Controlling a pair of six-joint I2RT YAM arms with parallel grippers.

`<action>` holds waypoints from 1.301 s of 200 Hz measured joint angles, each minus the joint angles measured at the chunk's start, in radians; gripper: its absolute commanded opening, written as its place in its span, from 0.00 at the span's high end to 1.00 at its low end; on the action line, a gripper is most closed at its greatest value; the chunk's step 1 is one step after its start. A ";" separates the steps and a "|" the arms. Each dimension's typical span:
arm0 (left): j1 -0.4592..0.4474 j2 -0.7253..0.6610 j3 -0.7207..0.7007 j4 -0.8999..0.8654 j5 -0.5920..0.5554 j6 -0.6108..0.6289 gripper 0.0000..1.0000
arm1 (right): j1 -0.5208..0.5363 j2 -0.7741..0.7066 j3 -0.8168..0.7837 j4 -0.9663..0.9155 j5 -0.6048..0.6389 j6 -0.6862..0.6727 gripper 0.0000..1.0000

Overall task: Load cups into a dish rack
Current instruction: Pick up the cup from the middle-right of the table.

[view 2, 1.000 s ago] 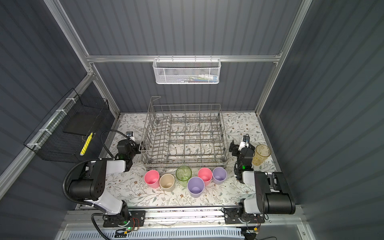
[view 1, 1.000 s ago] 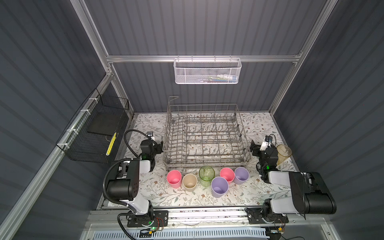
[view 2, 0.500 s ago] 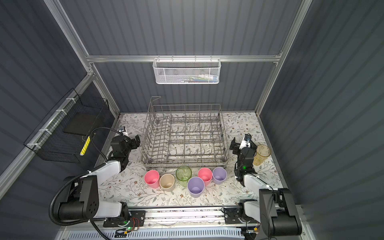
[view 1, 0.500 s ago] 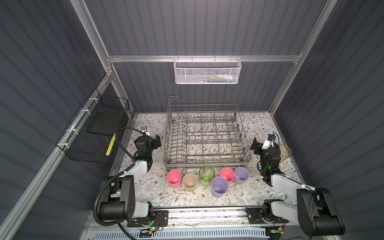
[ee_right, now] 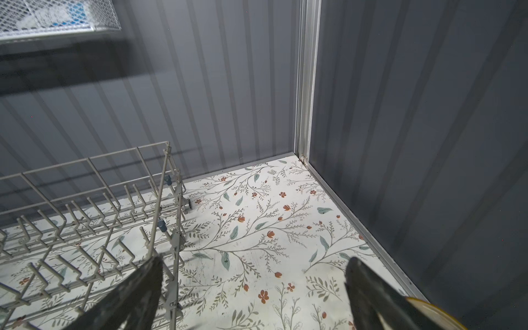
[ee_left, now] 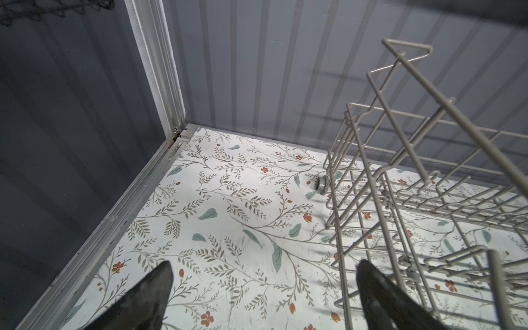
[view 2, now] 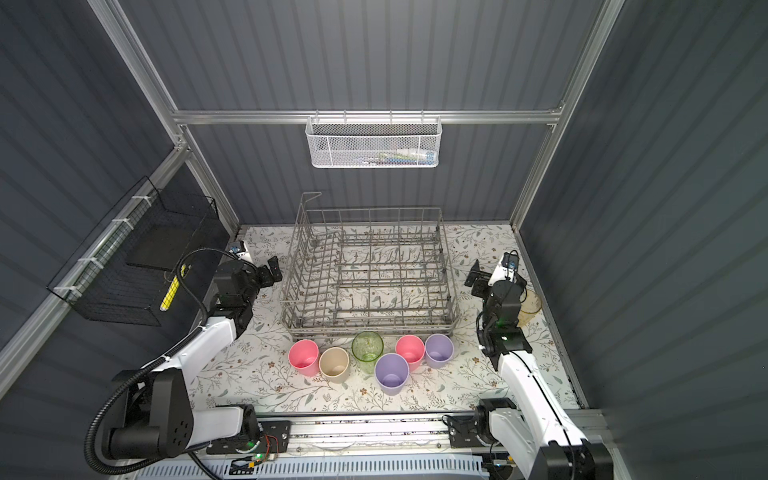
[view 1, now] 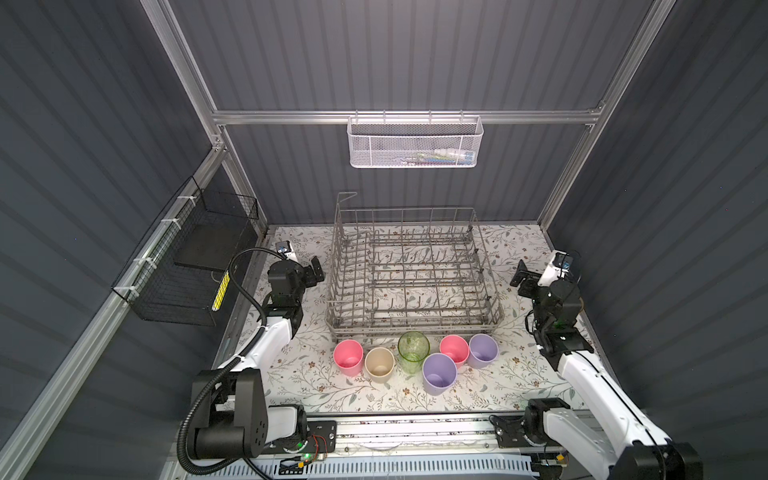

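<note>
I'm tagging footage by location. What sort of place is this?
Probably a robot test cell, not a kitchen: grey panel walls on an aluminium frame, two robot arms, and a dish rack on a floral tabletop.

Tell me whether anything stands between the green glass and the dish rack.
Nothing visible does. The green glass stands upright just in front of the dish rack. Only the rack's own tall wire wall is in between, so the glass would likely need lifting over it.

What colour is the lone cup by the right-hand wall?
Clear amber. The amber cup shows best in a top view, where it stands apart from the others.
</note>
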 measured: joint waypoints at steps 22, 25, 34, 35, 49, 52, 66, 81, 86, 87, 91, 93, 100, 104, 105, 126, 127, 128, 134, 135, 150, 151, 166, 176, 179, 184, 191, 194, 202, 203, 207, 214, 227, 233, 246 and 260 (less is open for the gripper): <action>-0.002 -0.006 0.014 -0.020 0.027 -0.022 0.00 | 0.000 -0.060 0.040 -0.125 -0.031 0.021 0.01; -0.002 -0.006 0.017 -0.021 0.031 -0.023 0.00 | 0.000 -0.067 0.047 -0.142 -0.031 0.025 0.01; -0.003 -0.012 0.022 -0.027 0.040 -0.031 0.00 | 0.000 -0.080 0.068 -0.194 -0.028 0.039 0.01; -0.003 -0.013 0.023 -0.028 0.042 -0.033 0.00 | 0.000 -0.082 0.072 -0.204 -0.027 0.041 0.01; -0.005 -0.024 0.033 -0.035 0.058 -0.042 0.00 | -0.001 -0.086 0.115 -0.290 -0.005 0.056 0.01; -0.006 -0.027 0.035 -0.036 0.062 -0.045 0.00 | -0.001 -0.085 0.124 -0.307 0.002 0.058 0.01; -0.007 -0.046 0.045 -0.041 0.079 -0.060 0.00 | -0.006 -0.080 0.166 -0.390 0.028 0.077 0.01; -0.007 -0.067 0.061 -0.043 0.100 -0.076 0.00 | -0.019 -0.076 0.199 -0.466 0.053 0.100 0.01; -0.007 -0.074 0.066 -0.043 0.109 -0.082 0.00 | -0.026 -0.076 0.205 -0.487 0.060 0.106 0.01; -0.007 -0.076 0.067 -0.043 0.109 -0.083 0.00 | -0.027 -0.076 0.206 -0.490 0.061 0.107 0.01; -0.007 -0.081 0.071 -0.043 0.114 -0.086 0.00 | -0.032 -0.076 0.209 -0.507 0.065 0.114 0.01; -0.007 -0.085 0.073 -0.043 0.117 -0.089 0.00 | -0.034 -0.076 0.210 -0.512 0.066 0.115 0.01; -0.007 -0.095 0.080 -0.043 0.126 -0.095 0.00 | -0.046 -0.076 0.213 -0.537 0.071 0.124 0.01; -0.007 -0.101 0.084 -0.043 0.132 -0.100 0.00 | -0.051 -0.075 0.215 -0.551 0.072 0.128 0.01; -0.007 -0.104 0.085 -0.043 0.134 -0.101 0.00 | -0.055 -0.075 0.216 -0.557 0.073 0.129 0.01; -0.008 -0.127 0.106 -0.047 0.163 -0.117 0.00 | -0.110 -0.064 0.228 -0.633 0.063 0.153 0.01; -0.008 -0.128 0.108 -0.048 0.165 -0.117 0.00 | -0.113 -0.063 0.229 -0.636 0.062 0.154 0.01; -0.008 -0.129 0.109 -0.048 0.166 -0.117 0.00 | -0.118 -0.062 0.230 -0.641 0.059 0.155 0.01; -0.008 -0.130 0.117 -0.050 0.179 -0.122 0.00 | -0.142 -0.055 0.238 -0.663 0.050 0.162 0.01; -0.008 -0.130 0.118 -0.050 0.181 -0.122 0.00 | -0.144 -0.054 0.239 -0.666 0.048 0.163 0.01; -0.008 -0.130 0.143 -0.058 0.214 -0.131 0.00 | -0.203 -0.037 0.263 -0.717 0.011 0.179 0.01; -0.008 -0.130 0.145 -0.060 0.218 -0.132 0.00 | -0.208 -0.035 0.265 -0.721 0.007 0.180 0.01; -0.008 -0.129 0.173 -0.076 0.252 -0.145 0.00 | -0.253 -0.019 0.283 -0.758 -0.026 0.187 0.01; -0.008 -0.129 0.187 -0.079 0.272 -0.151 0.00 | -0.274 -0.010 0.288 -0.779 -0.046 0.190 0.01; -0.008 -0.129 0.189 -0.079 0.277 -0.154 0.00 | -0.279 -0.007 0.289 -0.785 -0.051 0.191 0.01; -0.008 -0.129 0.193 -0.079 0.286 -0.157 0.00 | -0.286 -0.003 0.290 -0.794 -0.059 0.192 0.01; -0.008 -0.129 0.194 -0.075 0.295 -0.161 0.00 | -0.294 0.004 0.290 -0.805 -0.070 0.193 0.01; -0.008 -0.129 0.194 -0.075 0.299 -0.162 0.00 | -0.296 0.007 0.290 -0.808 -0.074 0.194 0.01; -0.008 -0.129 0.194 -0.076 0.307 -0.166 0.00 | -0.304 0.018 0.290 -0.819 -0.082 0.195 0.01; -0.008 -0.129 0.194 -0.076 0.308 -0.166 0.01 | -0.305 0.019 0.290 -0.821 -0.083 0.195 0.01; -0.008 -0.129 0.194 -0.076 0.313 -0.168 0.01 | -0.307 0.026 0.290 -0.825 -0.087 0.195 0.01; -0.008 -0.129 0.194 -0.076 0.320 -0.171 0.01 | -0.312 0.036 0.290 -0.832 -0.095 0.197 0.01; -0.008 -0.129 0.194 -0.076 0.333 -0.174 0.02 | -0.322 0.058 0.291 -0.843 -0.109 0.199 0.01; -0.008 -0.129 0.194 -0.076 0.338 -0.175 0.02 | -0.327 0.066 0.291 -0.847 -0.116 0.199 0.01; -0.009 -0.129 0.194 -0.075 0.352 -0.181 0.02 | -0.334 0.079 0.291 -0.848 -0.129 0.200 0.01; -0.013 -0.129 0.194 -0.074 0.362 -0.188 0.02 | -0.339 0.086 0.292 -0.848 -0.142 0.200 0.01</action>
